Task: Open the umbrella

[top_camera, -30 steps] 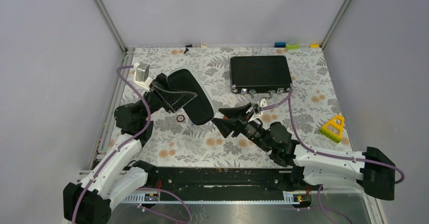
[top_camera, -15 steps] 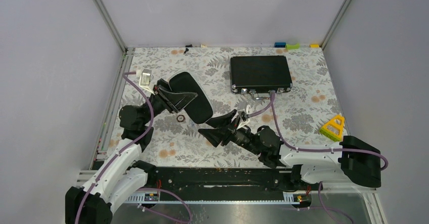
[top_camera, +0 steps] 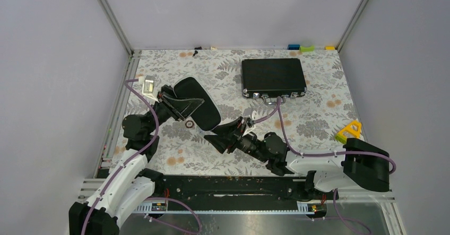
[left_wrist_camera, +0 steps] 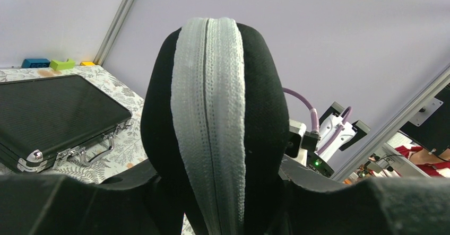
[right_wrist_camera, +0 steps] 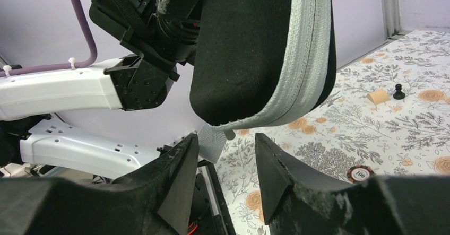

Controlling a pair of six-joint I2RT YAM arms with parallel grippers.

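I find the umbrella in no view. The black oval case [top_camera: 209, 115], its zip seam closed, is clamped upright in the left gripper [top_camera: 188, 107] over the left half of the table [top_camera: 318, 113]. Since a second ago my right gripper [top_camera: 215, 139] has travelled left, and its fingers stand apart just under the case's near end. The briefcase [top_camera: 273, 77] lies well apart at the far side. The table's left rail runs near the left arm.

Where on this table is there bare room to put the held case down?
Bare cloth lies at the far side, between the black case and the briefcase, and on the right, between the briefcase and the yellow triangle. The middle is crowded: the left tool grips the case, and the right tool is at its near end.
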